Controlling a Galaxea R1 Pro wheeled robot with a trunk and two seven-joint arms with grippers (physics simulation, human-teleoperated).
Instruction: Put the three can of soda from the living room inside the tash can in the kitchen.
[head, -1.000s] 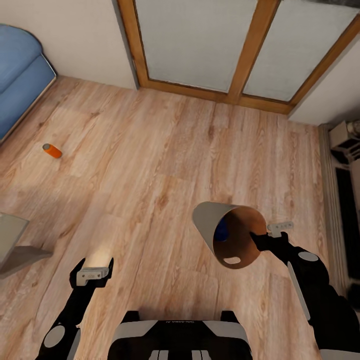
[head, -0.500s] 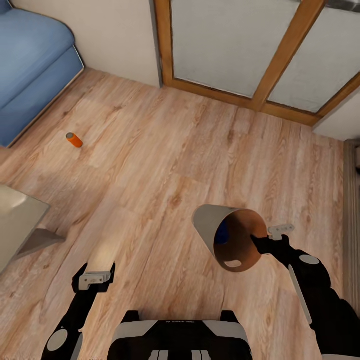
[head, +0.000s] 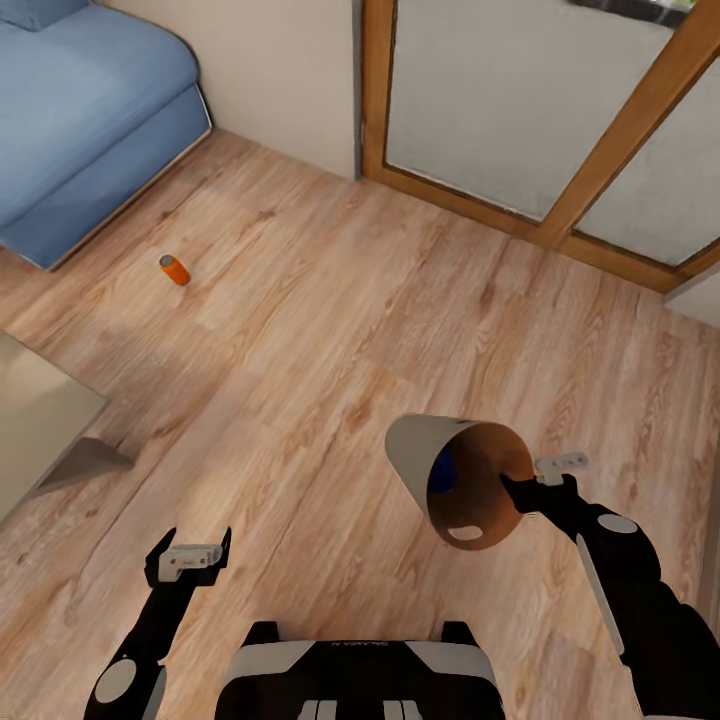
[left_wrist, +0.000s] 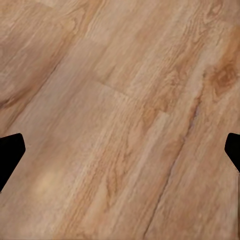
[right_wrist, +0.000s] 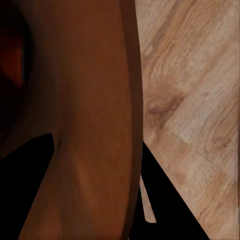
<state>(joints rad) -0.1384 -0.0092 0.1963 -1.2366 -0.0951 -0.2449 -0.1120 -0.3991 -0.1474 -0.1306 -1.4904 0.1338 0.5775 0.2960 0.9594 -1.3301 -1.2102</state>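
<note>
Swung leftward since a moment ago, bringing sofa (head: 80, 110) and orange can (head: 174, 269) further into frame. Right gripper (head: 520, 487) pinching rim of tash can (head: 440, 470), carried tilted with a blue can (head: 443, 463) inside. Left gripper (head: 187, 556) spread, empty, over floor (head: 330, 300). Orange can lying well ahead-left near sofa; likely next pickup.

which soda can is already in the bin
The dark blue can, visible inside the tilted bin held by the right gripper. The orange can lies on the floor near the sofa.
</note>
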